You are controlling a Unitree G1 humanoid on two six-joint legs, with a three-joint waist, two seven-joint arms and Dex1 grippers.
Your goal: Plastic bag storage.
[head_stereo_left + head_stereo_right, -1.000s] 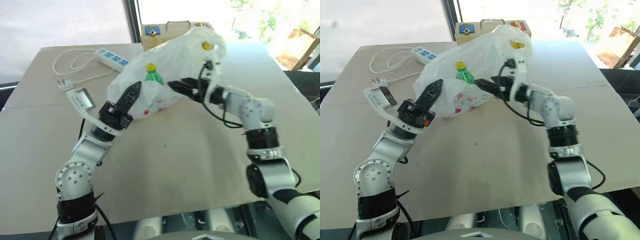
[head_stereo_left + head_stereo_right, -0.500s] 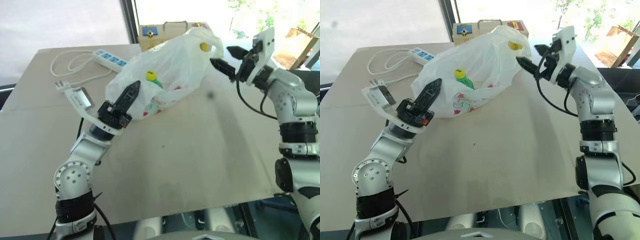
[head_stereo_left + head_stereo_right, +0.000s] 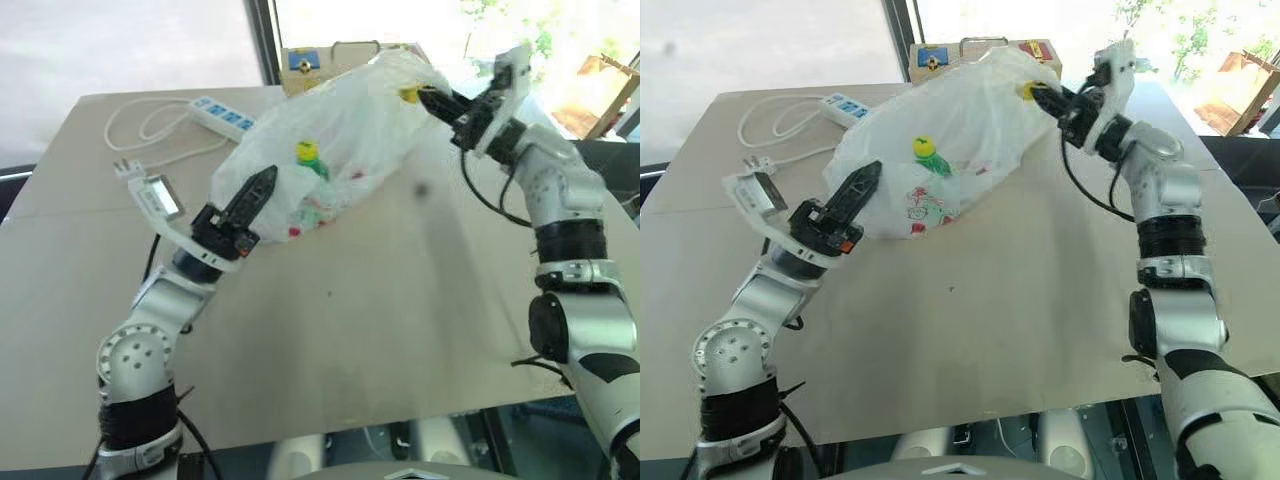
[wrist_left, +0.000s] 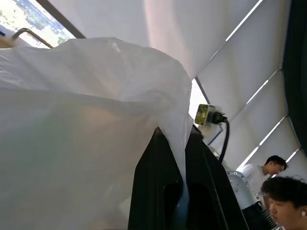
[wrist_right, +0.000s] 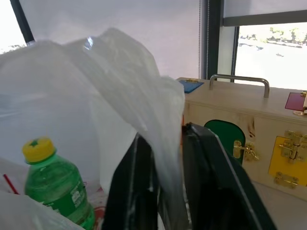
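Left eye view: both grippers pinch the bag (image 3: 340,130). Left gripper (image 3: 262,185) clamps its near edge, right gripper (image 3: 432,97) its far rim

Plastic bag (image 3: 340,135): thin, crinkly, translucent white with red printed marks, bulging and held stretched on the table, a green yellow-capped bottle visible through its wall.

**Free room around the plastic bag**

We see bare table (image 3: 380,330) on the near side of the plastic bag (image 3: 340,130). Behind the bag, the wooden box (image 3: 980,55) blocks passage. The power strip (image 3: 225,117) and its cord lie to the bag's left.
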